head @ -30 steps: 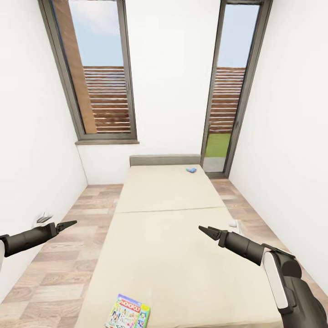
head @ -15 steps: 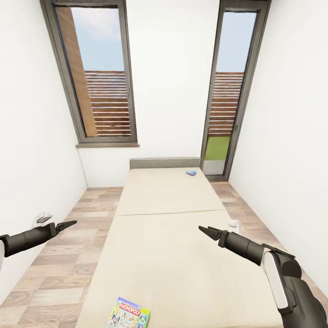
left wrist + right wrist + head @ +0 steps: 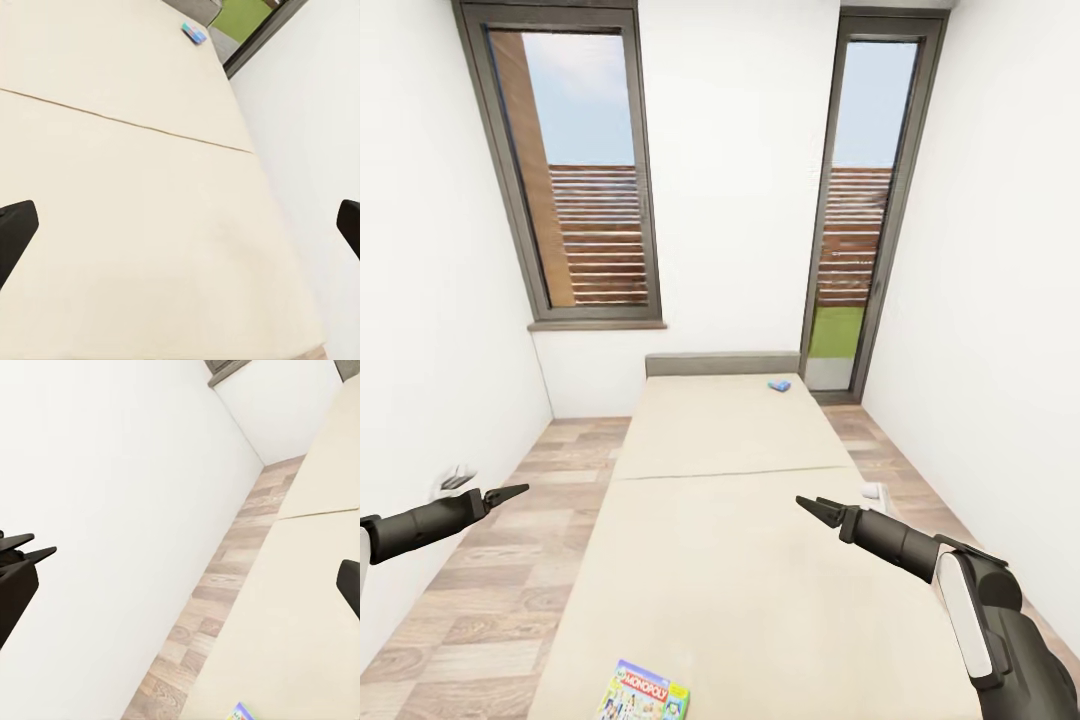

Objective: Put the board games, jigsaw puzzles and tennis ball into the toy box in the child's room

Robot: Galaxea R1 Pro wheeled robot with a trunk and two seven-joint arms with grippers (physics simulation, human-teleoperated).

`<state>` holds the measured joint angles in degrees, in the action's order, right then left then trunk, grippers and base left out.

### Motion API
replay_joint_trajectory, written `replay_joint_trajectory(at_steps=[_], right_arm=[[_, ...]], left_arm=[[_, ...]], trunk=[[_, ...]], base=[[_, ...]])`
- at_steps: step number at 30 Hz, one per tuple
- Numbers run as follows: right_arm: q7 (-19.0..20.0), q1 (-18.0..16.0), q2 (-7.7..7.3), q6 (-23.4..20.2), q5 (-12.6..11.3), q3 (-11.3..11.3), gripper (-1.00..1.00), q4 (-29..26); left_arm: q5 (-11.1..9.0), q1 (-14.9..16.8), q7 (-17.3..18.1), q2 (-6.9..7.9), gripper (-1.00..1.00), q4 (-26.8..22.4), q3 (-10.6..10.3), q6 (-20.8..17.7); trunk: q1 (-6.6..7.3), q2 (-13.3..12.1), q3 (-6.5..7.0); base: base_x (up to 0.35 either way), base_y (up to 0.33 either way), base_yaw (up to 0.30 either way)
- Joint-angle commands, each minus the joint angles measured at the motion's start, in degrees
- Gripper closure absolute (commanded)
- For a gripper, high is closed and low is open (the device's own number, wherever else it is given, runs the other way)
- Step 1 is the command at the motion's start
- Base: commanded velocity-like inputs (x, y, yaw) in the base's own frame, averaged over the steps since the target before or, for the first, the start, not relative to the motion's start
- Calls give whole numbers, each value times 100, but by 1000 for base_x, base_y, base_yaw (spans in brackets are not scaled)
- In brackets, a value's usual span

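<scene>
Head view | flat rect. game box (image 3: 644, 692) | smooth cream bed (image 3: 760, 560)

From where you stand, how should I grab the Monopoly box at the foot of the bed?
The Monopoly box lies flat on the bed near the left edge, so come from above and pinch across its narrower width. The left gripper looks better placed. Both grippers are empty; the base likely must close in first.

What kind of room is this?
Most likely a narrow bedroom, perhaps a child's: a long cream bed with a grey headboard fills most of the wood floor, and two board games, a Monopoly box and a small blue box, lie on it.
</scene>
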<state>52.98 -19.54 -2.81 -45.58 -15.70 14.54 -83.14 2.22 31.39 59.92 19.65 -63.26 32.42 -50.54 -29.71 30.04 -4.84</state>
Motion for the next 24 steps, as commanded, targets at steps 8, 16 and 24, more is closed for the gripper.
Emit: replay_joint_trajectory(at_steps=[8,16,24], right_arm=[[12,-5,0,-30,-25,5,-100,-1],[15,-5,0,-30,-43,6,-100,-1],[-51,-5,3,-30,-45,7,-100,-1]], left_arm=[[25,8,37,0,-100,-2,10,-44],[25,8,37,-4,-100,-2,10,-44],[25,8,37,-5,-100,-2,10,-44]], trunk=[[-3,10,55],[-3,10,108],[-3,10,119]], base=[[0,0,0],[0,0,0],[0,0,0]])
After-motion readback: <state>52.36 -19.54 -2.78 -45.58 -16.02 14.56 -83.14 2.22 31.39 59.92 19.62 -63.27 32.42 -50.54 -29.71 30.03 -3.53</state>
